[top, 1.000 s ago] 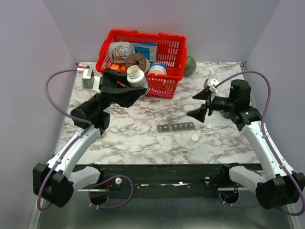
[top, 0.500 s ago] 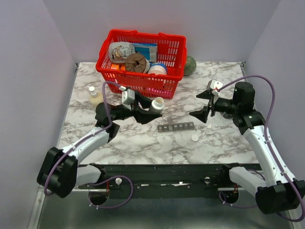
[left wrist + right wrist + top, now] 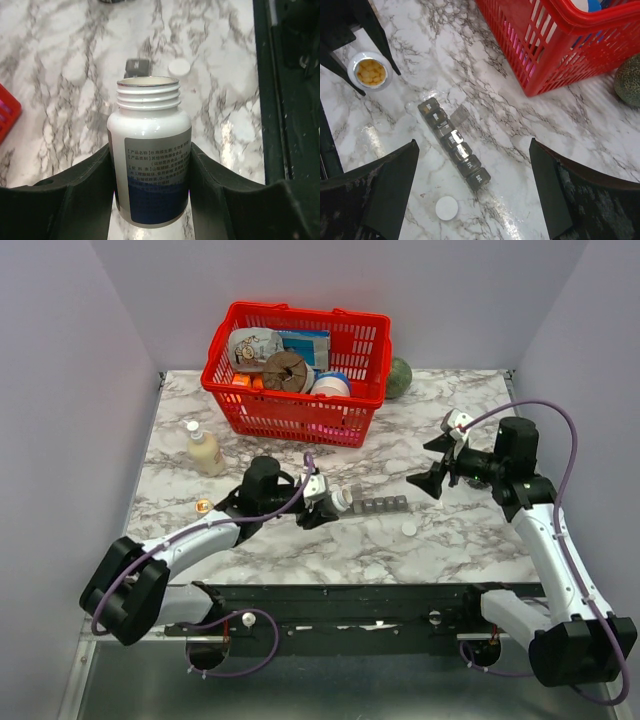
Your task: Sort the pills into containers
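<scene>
on the marbled white tabletop, sorting looks barely begun. the left gripper is clamped around a white plastic pill bottle, uncapped and tipped sideways, its yellow pills all inside. the dark grey strip of lidded containers lies just ahead of its mouth, beneath the wide-apart right gripper. one lid is up and no pill shows there, so filling every compartment remains.
</scene>
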### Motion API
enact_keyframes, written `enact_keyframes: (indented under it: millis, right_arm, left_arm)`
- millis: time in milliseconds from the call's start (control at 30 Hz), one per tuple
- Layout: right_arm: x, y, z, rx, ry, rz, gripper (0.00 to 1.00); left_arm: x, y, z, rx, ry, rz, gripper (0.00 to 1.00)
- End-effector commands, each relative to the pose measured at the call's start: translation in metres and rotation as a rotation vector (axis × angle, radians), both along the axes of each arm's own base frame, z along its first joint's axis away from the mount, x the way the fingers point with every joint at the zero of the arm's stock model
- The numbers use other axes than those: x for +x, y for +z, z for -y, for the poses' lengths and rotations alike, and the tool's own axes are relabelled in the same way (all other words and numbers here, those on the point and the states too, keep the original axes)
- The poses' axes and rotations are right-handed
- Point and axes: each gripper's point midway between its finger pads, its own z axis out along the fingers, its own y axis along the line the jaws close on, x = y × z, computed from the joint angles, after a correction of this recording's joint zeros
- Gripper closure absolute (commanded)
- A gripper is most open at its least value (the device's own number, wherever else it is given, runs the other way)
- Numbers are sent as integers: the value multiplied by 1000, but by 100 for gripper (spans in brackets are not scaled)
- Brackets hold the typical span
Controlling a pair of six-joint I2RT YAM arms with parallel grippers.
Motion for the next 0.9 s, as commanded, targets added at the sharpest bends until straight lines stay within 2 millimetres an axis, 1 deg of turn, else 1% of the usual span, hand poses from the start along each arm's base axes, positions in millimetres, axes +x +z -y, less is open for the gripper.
enact_keyframes:
  millis: [0, 33, 67, 133, 167, 233, 267, 333, 367, 400, 567, 600, 667, 867]
  right_arm:
    - [1, -7, 12, -8, -40, -4, 0]
    - [1, -8, 14, -7, -47, -10, 0]
    - [3, -9, 16, -9, -55, -15, 0]
    - [4, -11, 19, -16, -68, -15, 0]
    - [4, -10, 19, -19, -70, -8, 0]
    - [4, -9, 19, -20, -72, -5, 0]
    - [4, -9, 19, -19, -69, -8, 0]
    - [3, -8, 19, -19, -70, -3, 0]
    - [2, -7, 19, -18, -70, 0, 0]
    - [2, -7, 19, -18, -69, 0, 0]
    - [1, -5, 19, -21, -69, 5, 0]
    - [1, -5, 19, -21, -69, 5, 0]
    - [0, -4, 19, -21, -69, 8, 0]
    - [-2, -2, 18, -18, -62, 15, 0]
  left_arm:
    - [17, -36, -1, 176, 15, 84, 100]
    - [16, -44, -1, 206, 8, 65, 100]
    - [18, -44, 3, 223, -1, 83, 100]
    - [21, -61, 2, 289, 11, 45, 100]
    - [24, -57, 7, 290, 9, 46, 100]
    - [26, -68, 8, 336, 24, 20, 100]
    - [31, -63, 11, 343, 30, 29, 100]
    - [31, -72, 14, 390, 31, 3, 100]
    - [34, -72, 13, 420, 44, -10, 100]
    - [33, -76, 13, 440, 46, -21, 100]
    - [31, -79, 13, 498, 71, -59, 100]
    - [34, -82, 11, 522, 92, -60, 100]
    - [31, -83, 12, 549, 109, -86, 100]
    - [34, -92, 8, 641, 164, -121, 100]
